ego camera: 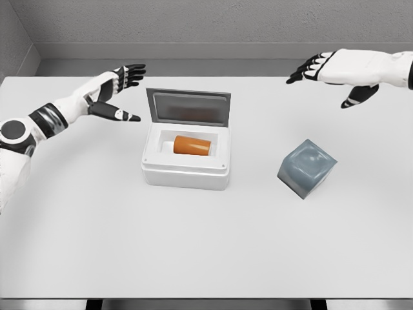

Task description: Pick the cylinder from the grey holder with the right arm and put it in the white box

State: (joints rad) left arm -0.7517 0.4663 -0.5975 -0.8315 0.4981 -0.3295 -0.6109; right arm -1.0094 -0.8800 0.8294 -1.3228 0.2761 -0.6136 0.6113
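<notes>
One grey holder (307, 167), one orange cylinder (192, 146) inside one white box (186, 173).

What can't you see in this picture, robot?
- Head view: part of the inside floor of the white box is hidden behind the orange cylinder.
- The grey holder is tipped; its opening cannot be made out.
- The right hand's arm and the left hand's arm are cut off by the picture's edges.

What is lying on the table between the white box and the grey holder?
Nothing: in the head view, only bare table separates the white box from the grey holder.
</notes>
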